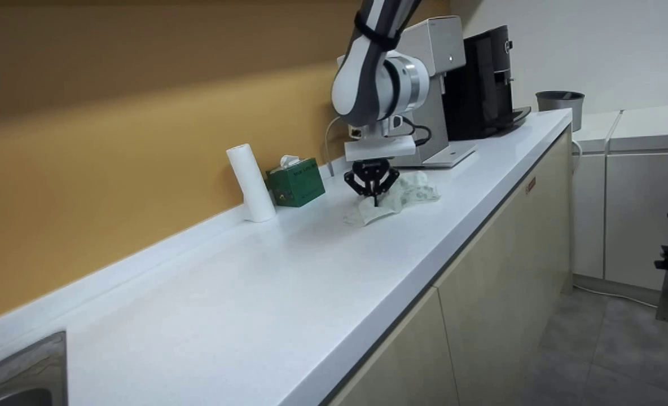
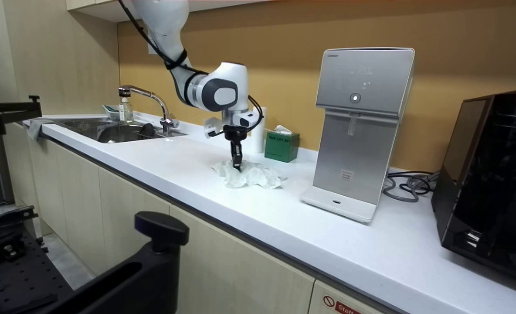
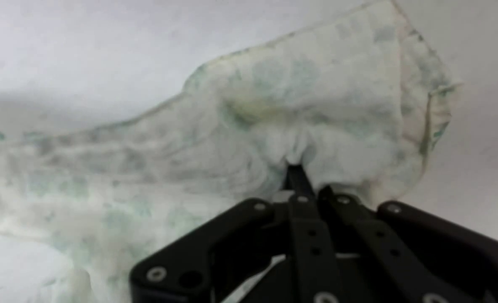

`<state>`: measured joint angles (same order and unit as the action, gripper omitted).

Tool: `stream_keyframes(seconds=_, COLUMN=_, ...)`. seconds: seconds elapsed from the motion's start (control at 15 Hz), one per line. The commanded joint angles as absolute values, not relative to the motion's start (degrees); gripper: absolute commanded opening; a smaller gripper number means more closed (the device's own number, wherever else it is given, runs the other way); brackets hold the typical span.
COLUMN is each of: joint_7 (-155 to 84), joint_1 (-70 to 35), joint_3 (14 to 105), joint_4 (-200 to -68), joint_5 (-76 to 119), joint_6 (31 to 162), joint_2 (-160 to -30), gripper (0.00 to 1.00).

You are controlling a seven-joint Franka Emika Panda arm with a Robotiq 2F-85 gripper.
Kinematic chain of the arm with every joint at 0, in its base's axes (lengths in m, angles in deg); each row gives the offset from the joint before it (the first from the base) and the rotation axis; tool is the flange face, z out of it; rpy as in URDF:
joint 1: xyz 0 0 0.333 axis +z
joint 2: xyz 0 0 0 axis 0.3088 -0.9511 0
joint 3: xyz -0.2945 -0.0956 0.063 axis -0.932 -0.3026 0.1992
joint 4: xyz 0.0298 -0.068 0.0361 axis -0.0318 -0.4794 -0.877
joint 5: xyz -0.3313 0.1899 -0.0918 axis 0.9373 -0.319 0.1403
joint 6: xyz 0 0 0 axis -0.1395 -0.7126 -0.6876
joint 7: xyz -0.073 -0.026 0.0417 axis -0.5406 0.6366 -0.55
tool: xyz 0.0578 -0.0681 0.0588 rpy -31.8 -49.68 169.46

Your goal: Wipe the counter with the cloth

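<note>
Closest to the camera, at the bottom of the wrist view, is the black gripper (image 3: pixel 310 181). Its fingers are squeezed together and seem to pinch a bit of the cloth (image 3: pixel 198 160), because the cloth puckers into small wrinkles right at the tips. The cloth is whitish with pale green spots, and it lies crumpled on the white counter (image 1: pixel 244 304), right under the gripper.

So the grabbing part looks done. The wiping part is harder to judge. It can't be told how much of the counter has been rubbed, or if any has. The cloth covers just a small part of it, so most of the wiping may be left to do, and then letting go.

Near the cloth, by the mustard-colored wall (image 1: pixel 142 141), a green tissue box (image 1: pixel 296 183) and a paper towel roll (image 1: pixel 252 183) stand side by side. They are in the way of wiping the back there, so the gripper should go around them. On one side of the cloth stands a tall silver water dispenser (image 2: pixel 358 144), and it could get bumped if the gripper swings that way. Past it are some tangled cables (image 2: pixel 415 187) and a big black machine (image 2: pixel 497 187), maybe for coffee. The other way, the counter runs along to a metal sink (image 1: pixel 23 361) with a shiny tap (image 2: pixel 167 124).
</note>
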<state>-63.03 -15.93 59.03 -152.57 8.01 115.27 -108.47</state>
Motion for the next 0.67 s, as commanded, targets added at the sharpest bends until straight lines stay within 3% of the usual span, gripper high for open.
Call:
stream_keyframes(seconds=0.0, joint_7=-62.2, joint_1=-12.0, joint_3=62.0, joint_4=-145.5, joint_5=8.3, joint_6=108.0, joint_2=-115.1, gripper=0.01)
stream_keyframes(seconds=0.07, joint_7=-63.1, joint_1=-9.9, joint_3=61.3, joint_4=-143.5, joint_5=10.5, joint_6=106.0, joint_2=-116.2, gripper=0.01)
stream_keyframes(seconds=0.13, joint_7=-64.4, joint_1=-7.4, joint_3=60.1, joint_4=-141.4, joint_5=13.4, joint_6=104.6, joint_2=-117.3, gripper=0.29)
stream_keyframes(seconds=0.27, joint_7=-66.1, joint_1=-3.2, joint_3=58.3, joint_4=-136.8, joint_5=19.5, joint_6=101.6, joint_2=-119.5, gripper=0.35)
stream_keyframes(seconds=0.6, joint_7=-69.0, joint_1=2.6, joint_3=54.6, joint_4=-128.1, joint_5=30.7, joint_6=96.0, joint_2=-121.7, gripper=0.68)
